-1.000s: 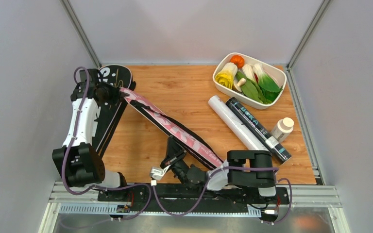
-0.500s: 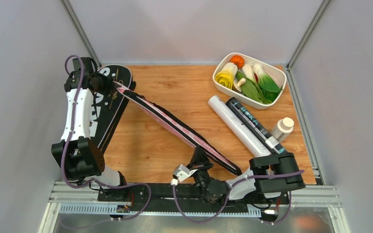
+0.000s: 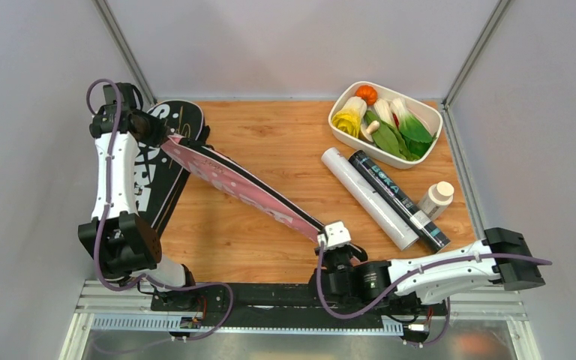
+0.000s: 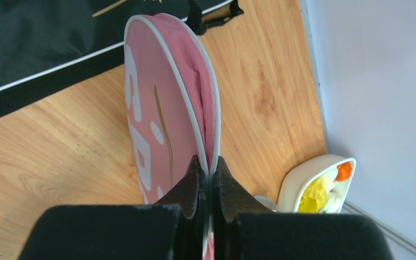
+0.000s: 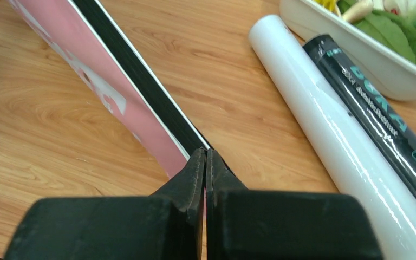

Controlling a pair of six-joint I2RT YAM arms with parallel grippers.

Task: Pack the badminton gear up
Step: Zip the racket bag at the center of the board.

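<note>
A pink racket cover [image 3: 232, 184] hangs stretched between both grippers, running diagonally over the table. My left gripper [image 3: 159, 133] is shut on the white-piped rim of its wide end [image 4: 162, 108], the fingers [image 4: 192, 181] pinching that piping. My right gripper [image 3: 332, 238] is shut on the cover's narrow end [image 5: 86, 70] near the front edge. A black racket cover [image 3: 166, 161] lies flat at the far left, partly under the left arm. A white tube [image 3: 364, 196] and a black tube [image 3: 396, 196] lie side by side on the right.
A white bowl [image 3: 421, 146] of toy vegetables stands at the back right, right behind the tubes. A small white bottle [image 3: 436, 199] stands next to the black tube. Grey walls close in on the left, back and right.
The right arm swung its elbow far right and carried its gripper right, towards the cover's narrow end. The left gripper shifted back and left. The cover turned, so its pink face now shows.
</note>
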